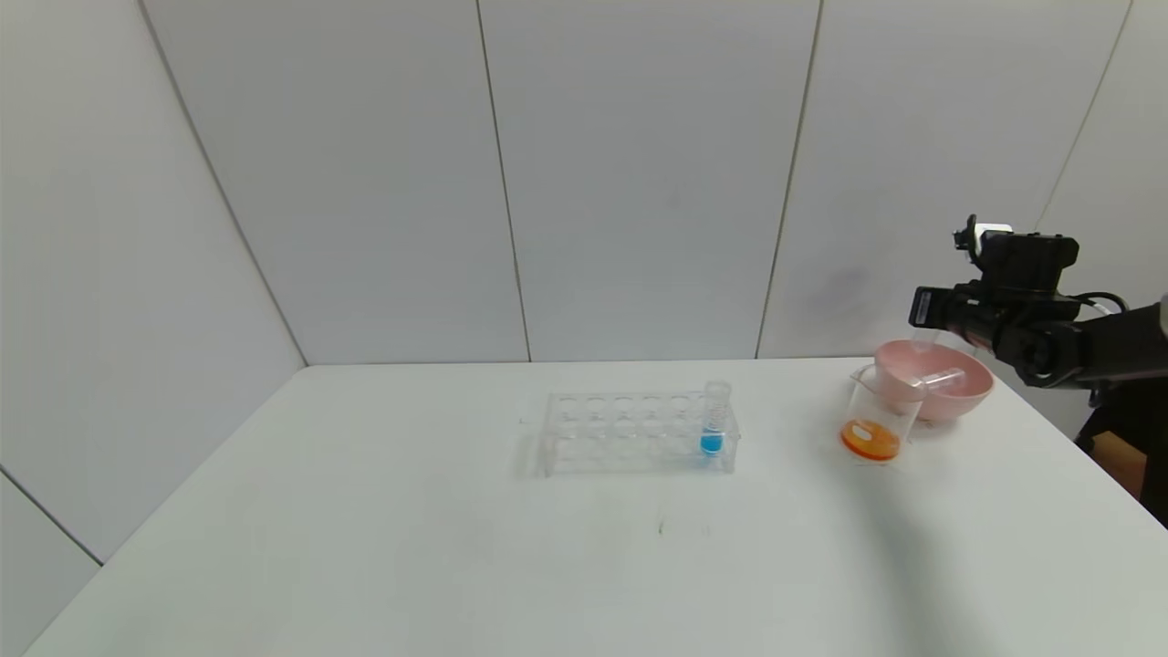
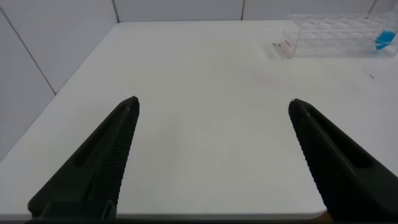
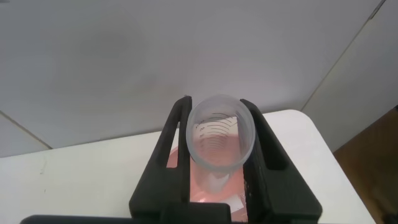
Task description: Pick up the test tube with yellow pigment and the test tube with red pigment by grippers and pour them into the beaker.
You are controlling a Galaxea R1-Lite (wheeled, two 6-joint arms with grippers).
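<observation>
Head view: on the white counter [image 1: 365, 511] a clear many-holed plastic rack [image 1: 630, 433] stands near the middle, with one clear tube of blue liquid [image 1: 714, 422] upright in its right end. Well to the right, a small clear beaker [image 1: 878, 415] holds orange liquid at its bottom and touches the front-left rim of a pink round bowl [image 1: 949, 379]. An empty clear tube [image 1: 940, 381] lies tilted in that bowl. The black right gripper [image 1: 931, 315] hovers just above the bowl, its jaws pinching another empty clear ridged test tube [image 1: 923, 339] that hangs mouth-up; whether it was the yellow or the red one cannot be told.

Left wrist view: the black left gripper [image 2: 211, 112] hangs over bare counter, its jaws spread wide, with the rack far off.

Right wrist view: the jaws clamp the tube on both sides, its open mouth facing the camera and the pink bowl below.
</observation>
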